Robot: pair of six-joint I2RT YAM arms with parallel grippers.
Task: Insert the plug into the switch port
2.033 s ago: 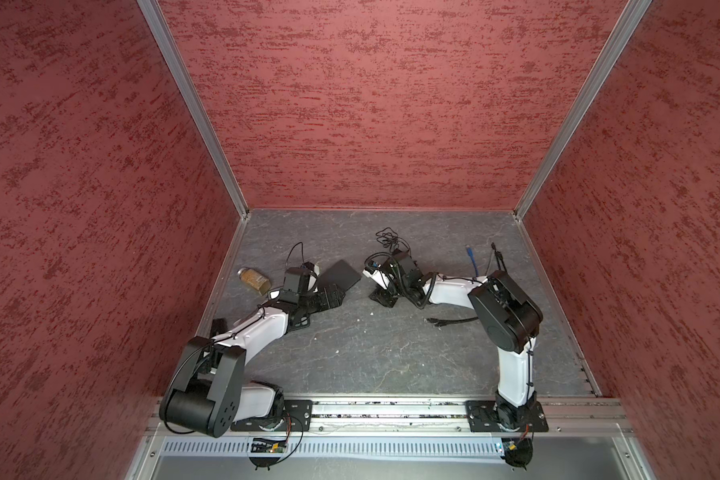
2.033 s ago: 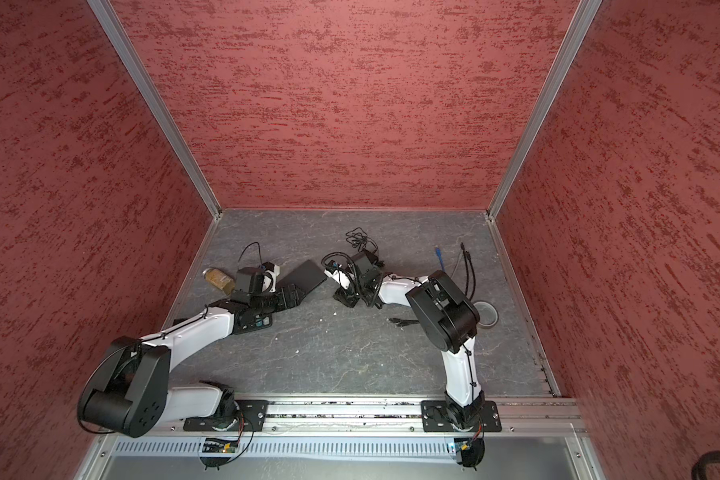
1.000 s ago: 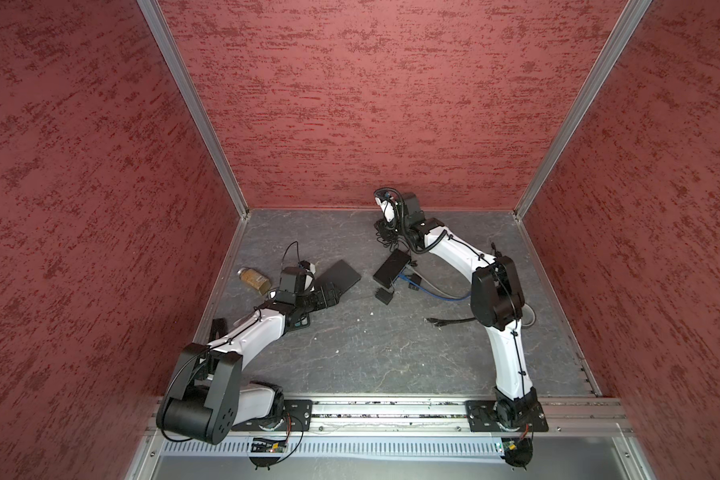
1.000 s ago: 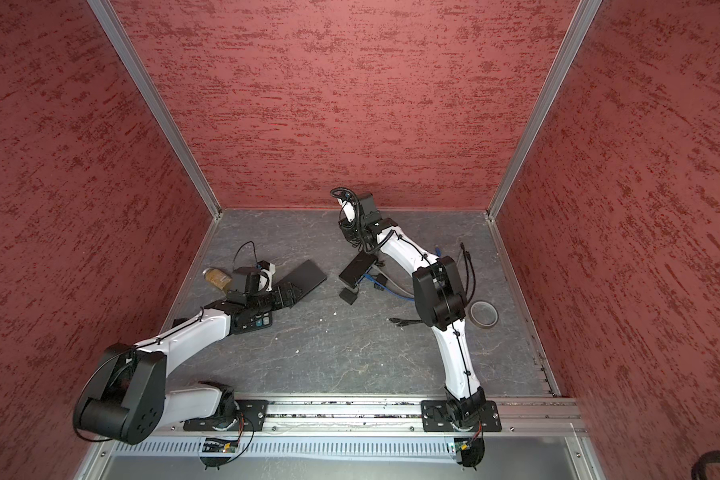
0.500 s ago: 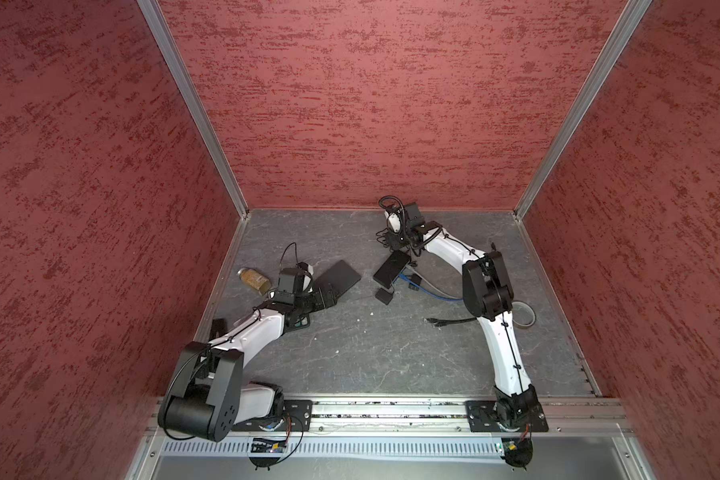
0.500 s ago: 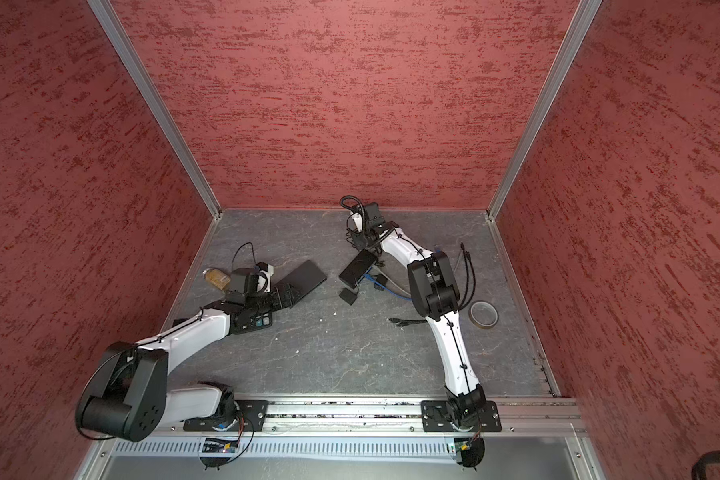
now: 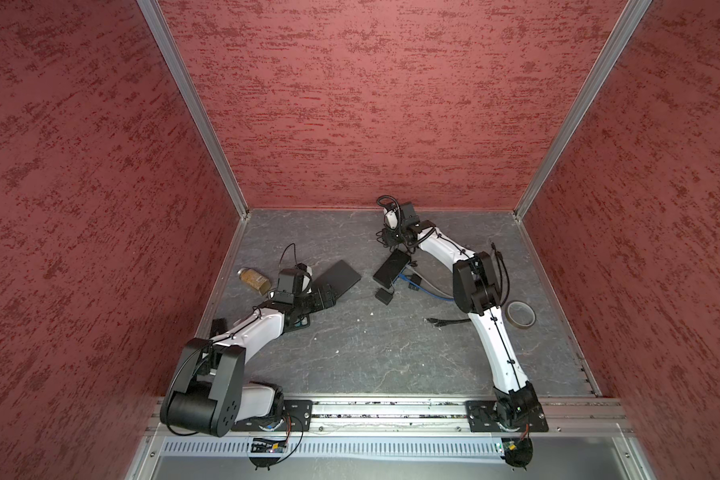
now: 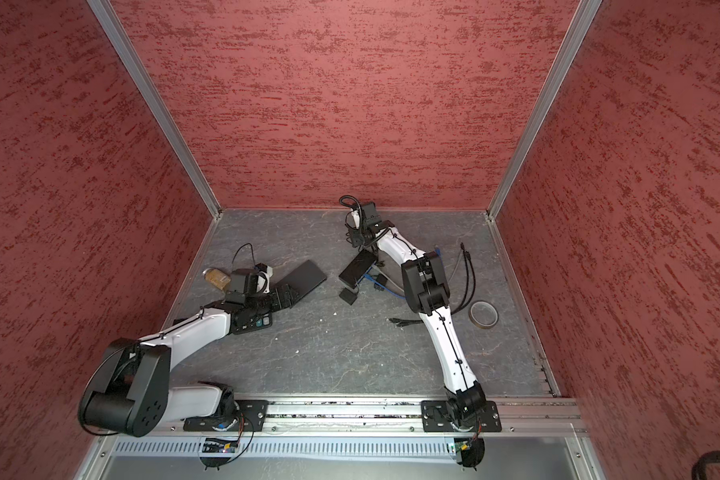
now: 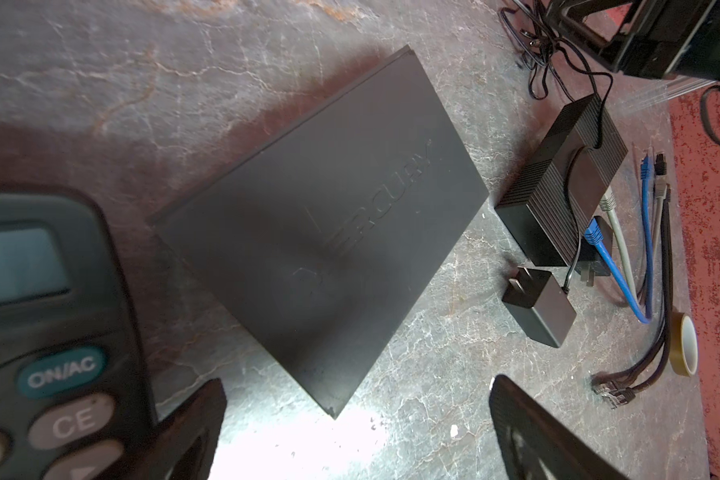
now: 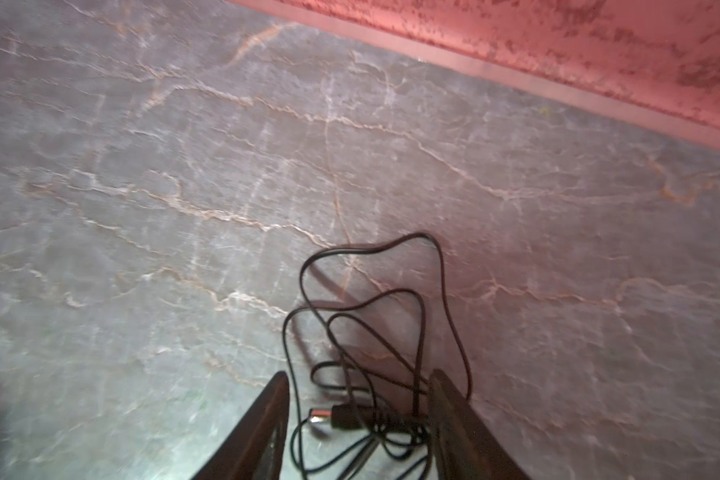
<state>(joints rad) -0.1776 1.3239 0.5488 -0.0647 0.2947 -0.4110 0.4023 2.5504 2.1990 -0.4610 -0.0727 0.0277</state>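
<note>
The plug (image 10: pixel 341 415) is a small black barrel plug with a metal tip, lying in a tangle of thin black cable (image 10: pixel 371 299) on the grey floor near the back wall. My right gripper (image 10: pixel 358 378) is open and straddles it, one finger on each side, clamping nothing. In both top views the right gripper (image 7: pixel 390 240) (image 8: pixel 356 240) hangs just behind the switch (image 7: pixel 391 268) (image 8: pixel 356 270), a ribbed black box also seen in the left wrist view (image 9: pixel 558 183). Its port is hidden. My left gripper (image 9: pixel 356 399) (image 7: pixel 329 297) is wide open and empty.
A flat black box marked MERCURY (image 9: pixel 329 228) lies before the left gripper, and a calculator (image 9: pixel 38 311) sits beside one finger. A power adapter (image 9: pixel 537 307), blue and black network cables (image 9: pixel 616 270), a tape roll (image 7: pixel 521 314) and a jar (image 7: pixel 253 280) lie around. The back wall is close.
The right arm has swung from the switch to the back wall and then lowered over the cable tangle. The left arm has barely moved.
</note>
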